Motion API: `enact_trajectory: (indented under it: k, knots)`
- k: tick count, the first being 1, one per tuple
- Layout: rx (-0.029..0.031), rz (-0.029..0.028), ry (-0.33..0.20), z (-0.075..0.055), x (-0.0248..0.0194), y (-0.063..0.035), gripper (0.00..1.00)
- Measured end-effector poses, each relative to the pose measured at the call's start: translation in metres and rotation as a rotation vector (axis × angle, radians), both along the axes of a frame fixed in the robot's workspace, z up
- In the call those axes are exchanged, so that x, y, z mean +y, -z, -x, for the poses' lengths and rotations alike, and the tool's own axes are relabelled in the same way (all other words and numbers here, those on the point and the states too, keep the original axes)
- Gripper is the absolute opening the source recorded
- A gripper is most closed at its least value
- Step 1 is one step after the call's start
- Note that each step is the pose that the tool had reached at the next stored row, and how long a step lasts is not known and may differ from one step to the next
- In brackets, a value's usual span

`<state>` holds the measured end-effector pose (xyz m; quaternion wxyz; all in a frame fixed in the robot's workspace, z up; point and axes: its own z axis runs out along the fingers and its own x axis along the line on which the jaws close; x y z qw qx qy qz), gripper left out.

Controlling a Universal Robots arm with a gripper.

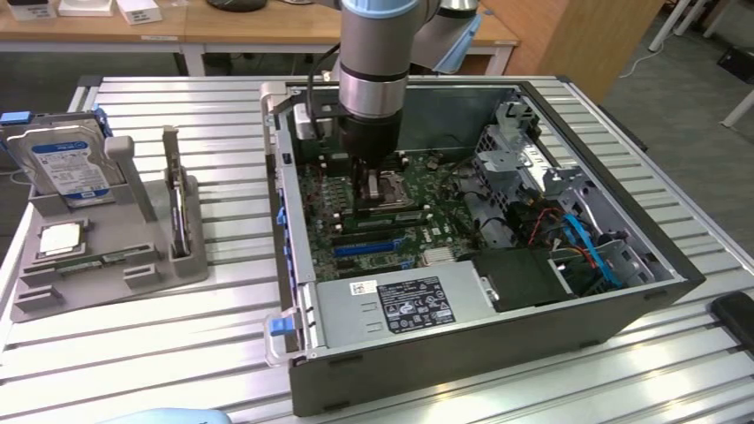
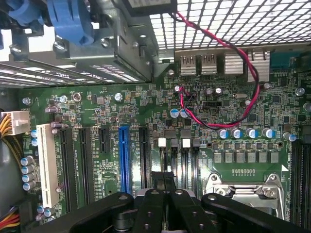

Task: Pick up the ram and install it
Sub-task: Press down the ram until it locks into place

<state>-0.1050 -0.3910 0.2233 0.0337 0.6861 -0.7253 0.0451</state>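
A thin green ram stick (image 1: 88,261), stiff, light and fragile, with small chips on its face, lies flat in a grey moulded tray (image 1: 30,296) at the exterior view's left. It is best held by its long bare edges. The black tool (image 1: 374,172), jaws closed narrow, hangs inside the open metal computer case (image 1: 471,344), over the glossy green motherboard (image 2: 146,104) and its slots.

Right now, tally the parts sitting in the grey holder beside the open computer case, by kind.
Blue-labelled hard drive: 1
Dark card with metal bracket: 1
Silver square chip: 1
Thin green ram stick: 1
Total: 4
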Motion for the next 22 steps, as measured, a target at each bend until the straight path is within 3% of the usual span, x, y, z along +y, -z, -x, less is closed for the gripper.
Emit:
enact_trajectory:
  k: [22]
  knots:
    - [-0.0085,-0.0001,0.0,0.0013,0.0,0.0026,0.1]
